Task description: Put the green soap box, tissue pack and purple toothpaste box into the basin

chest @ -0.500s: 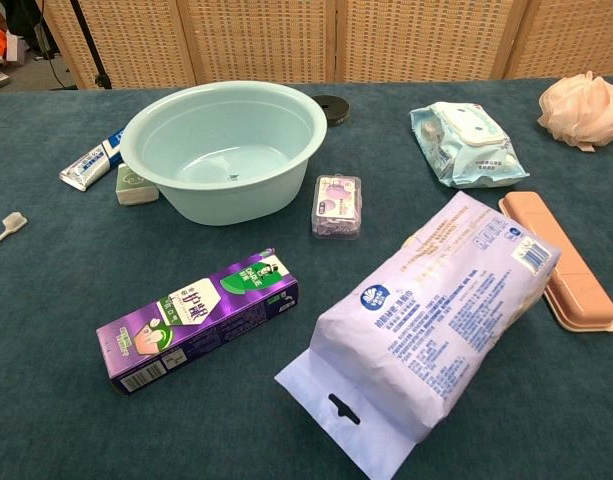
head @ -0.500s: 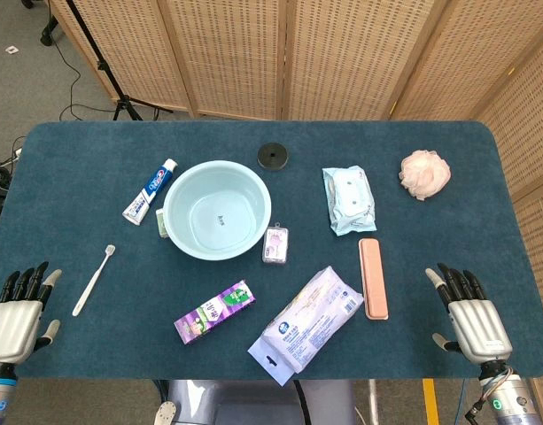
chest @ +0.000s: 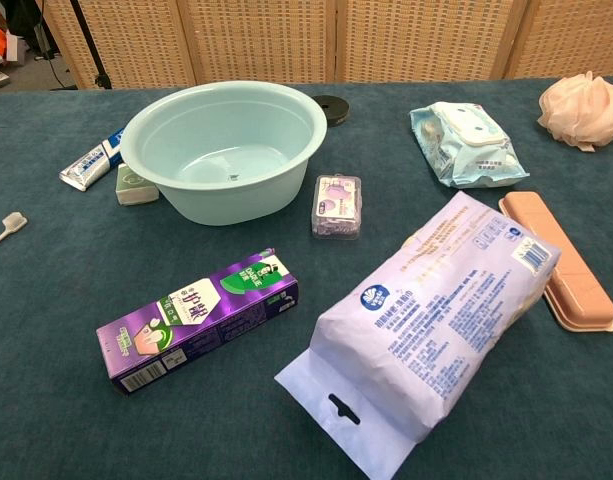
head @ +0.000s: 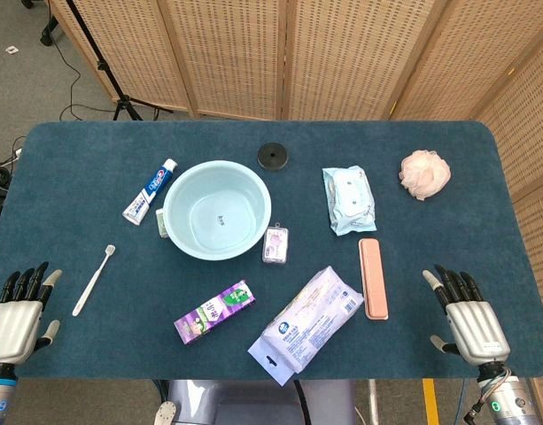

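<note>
While both hands sit at the near table edge, we see the left hand [head: 14, 323] and right hand [head: 469, 320] holding nothing, fingers slightly spread. Basin [head: 217, 210] is our landmark: green soap box [chest: 134, 186] touches its left wall, purple toothpaste box [head: 214, 312] lies in front of it, apart, tissue pack [head: 306, 322] front-right of it. Basin holds none of the three.

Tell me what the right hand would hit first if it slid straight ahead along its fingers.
Probably the pink bath pouf: the right hand points up and slightly left, and bare table lies between. The pink bath pouf sits near that line, though depth is unclear.
</note>
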Controlling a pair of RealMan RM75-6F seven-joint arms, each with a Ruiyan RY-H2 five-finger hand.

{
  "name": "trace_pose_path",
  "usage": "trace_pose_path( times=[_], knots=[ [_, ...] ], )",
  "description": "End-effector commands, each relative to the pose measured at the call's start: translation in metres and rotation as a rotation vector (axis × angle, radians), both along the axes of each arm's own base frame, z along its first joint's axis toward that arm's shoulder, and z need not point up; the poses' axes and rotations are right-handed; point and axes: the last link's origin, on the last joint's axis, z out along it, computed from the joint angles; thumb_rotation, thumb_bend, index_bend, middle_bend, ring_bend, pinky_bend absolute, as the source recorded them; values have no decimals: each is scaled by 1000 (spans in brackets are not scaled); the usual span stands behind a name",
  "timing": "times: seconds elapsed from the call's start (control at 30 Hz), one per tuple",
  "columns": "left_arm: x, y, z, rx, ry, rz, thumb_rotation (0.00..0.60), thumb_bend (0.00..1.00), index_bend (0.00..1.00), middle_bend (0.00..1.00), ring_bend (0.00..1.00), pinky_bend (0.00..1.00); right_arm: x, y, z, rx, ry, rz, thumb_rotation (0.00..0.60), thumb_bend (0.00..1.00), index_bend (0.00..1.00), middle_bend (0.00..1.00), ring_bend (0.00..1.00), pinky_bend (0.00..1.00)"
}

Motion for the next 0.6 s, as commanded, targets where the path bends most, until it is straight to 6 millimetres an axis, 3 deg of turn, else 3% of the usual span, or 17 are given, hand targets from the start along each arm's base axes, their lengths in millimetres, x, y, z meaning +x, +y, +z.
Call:
trace_pose_path(
  times=[0.03,0.6],
  knots=[
    [-2,1,-1,-5,-1,6,600,330,0,0,0,0,0,-1,-1,4,5,-1,600,156,0,0,0,0],
    [2,0,-1,-3,13,18,600,330,0,0,0,0,-2,0,1,1,0,-4,600,156,0,0,0,0]
  ],
)
